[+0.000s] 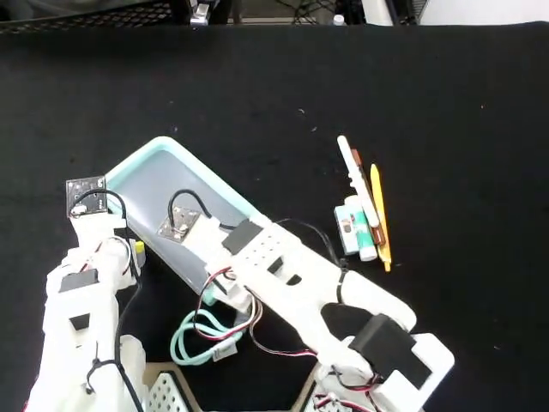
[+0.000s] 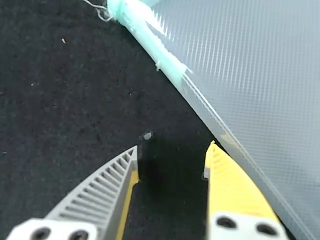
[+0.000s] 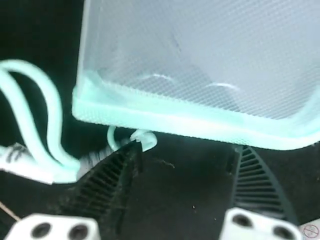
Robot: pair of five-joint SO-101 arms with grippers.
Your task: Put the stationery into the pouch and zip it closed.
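Left tool (image 2: 173, 148), right tool (image 3: 190, 149) (both spread) at one pouch (image 1: 157, 182)

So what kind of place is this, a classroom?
Probably a robot lab workbench, not a classroom. A white left arm and right arm sit at a table covered in black cloth, with a pouch and pens laid out.

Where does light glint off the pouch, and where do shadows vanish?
Right wrist view: two curved glints on the pouch by its mint edge. Left wrist view: an uneven pale sheen, bright streaks by the mint edge. High view: the black cloth swallows shadows.
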